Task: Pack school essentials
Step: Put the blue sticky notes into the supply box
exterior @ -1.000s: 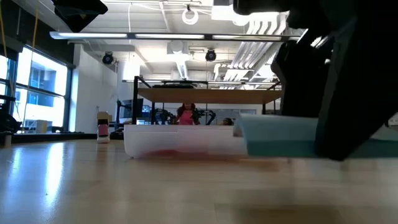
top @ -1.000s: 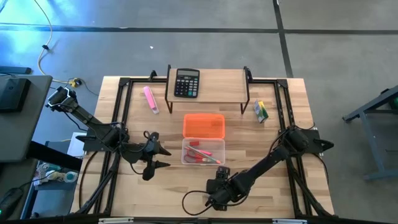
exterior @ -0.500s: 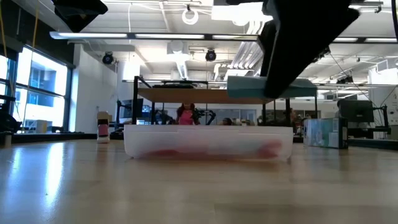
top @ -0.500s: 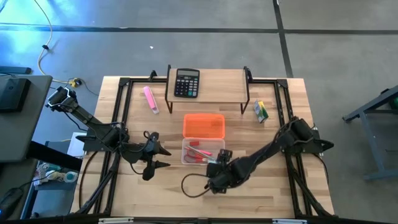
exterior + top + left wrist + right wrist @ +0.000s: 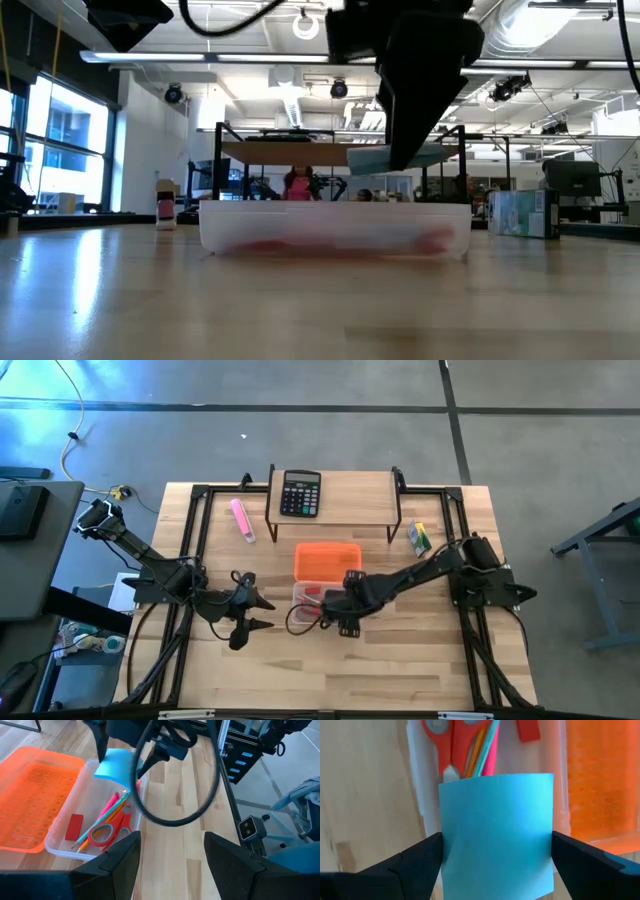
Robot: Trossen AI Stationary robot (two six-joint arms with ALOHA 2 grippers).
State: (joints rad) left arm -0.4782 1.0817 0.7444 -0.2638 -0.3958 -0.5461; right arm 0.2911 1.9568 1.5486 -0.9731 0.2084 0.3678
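Landmark: clear bin [image 5: 325, 603], mid-surface, w/ orange lid [image 5: 327, 561] lying just beyond it, toward the shelf.

Right tool: [image 5: 338, 612] over the bin's near-right part, clamped on the blue sticky-note pad [image 5: 496, 832]. Fingers [image 5: 415, 857] press the pad on both flanks, wrist view shows it plainly.

Pad: up in the air, not touching the bin. Low view has it [image 5: 372, 157] hanging above the bin rim [image 5: 335, 207], clear gap under it.

Key relation: the bin's open floor sits straight below and slightly ahead of the pad. Pad face roughly flat, a bit tilted. I'd say a short drop and release does it, no sideways travel needed.

Already in bin: red-handled scissors [image 5: 107, 831], pens/pencils [image 5: 107, 815] lying lengthwise along the bin's long axis, small red eraser [image 5: 75, 826]. They stretch along most of the bin's length, so the pad prob. lands on or beside the pencil tips.

Left tool: [image 5: 247, 610] parked left of the bin, well apart, fingers spread, nothing in them.

Nearer arm: right, obviously. It's on the job.

Still out: yellow multicoloured pack [image 5: 418, 538], far right of the bin, near the shelf leg.

Not for packing: calculator [image 5: 300, 493] on the shelf, pink marker [image 5: 242, 519] back-left of the bin.

Hard to see: from above, the right arm and its cable loop [image 5: 300, 618] cover the bin's near side, pad itself hidden there. Exact height over the contents — can't tell.
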